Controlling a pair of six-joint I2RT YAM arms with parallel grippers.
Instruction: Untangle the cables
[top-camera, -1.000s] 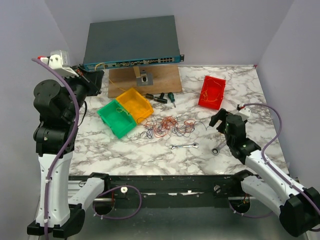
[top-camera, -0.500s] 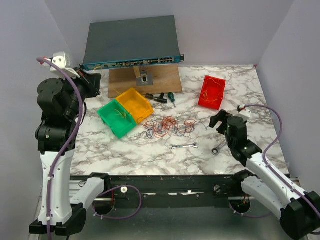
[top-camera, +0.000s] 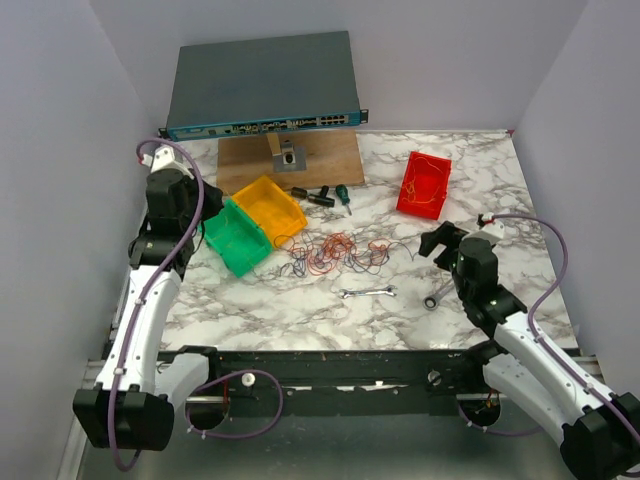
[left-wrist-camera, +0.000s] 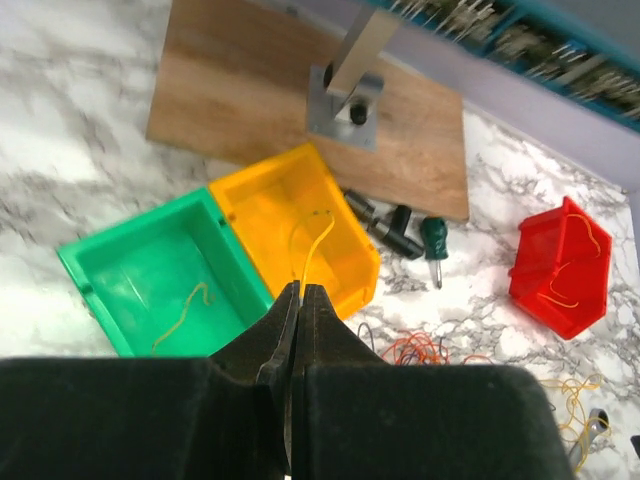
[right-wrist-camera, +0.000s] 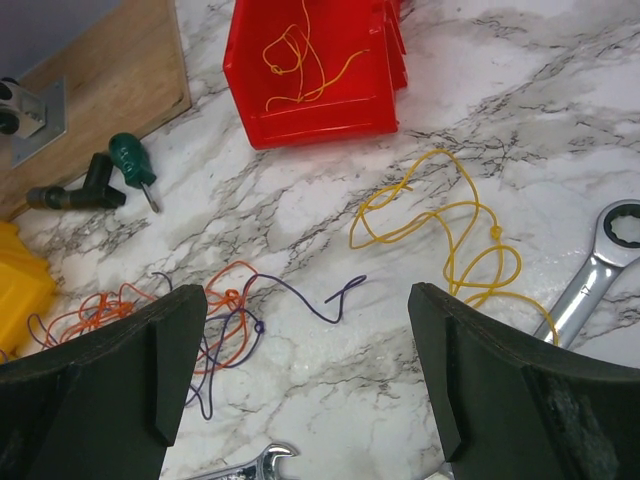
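Cables (top-camera: 335, 253) lie tangled on the tabletop (top-camera: 300, 310). Left gripper (left-wrist-camera: 299, 292), pressed together, hangs by the green bin (left-wrist-camera: 120, 270) (yellow bin (left-wrist-camera: 260, 215) touching it); right gripper (right-wrist-camera: 308, 320) gapes wide above a yellow strand (right-wrist-camera: 440, 155).

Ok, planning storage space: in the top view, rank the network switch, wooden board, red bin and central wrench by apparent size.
1. network switch
2. wooden board
3. red bin
4. central wrench
No near ties.

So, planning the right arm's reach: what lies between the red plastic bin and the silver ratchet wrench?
A loose yellow cable on the marble tabletop; the right wrist view shows it.
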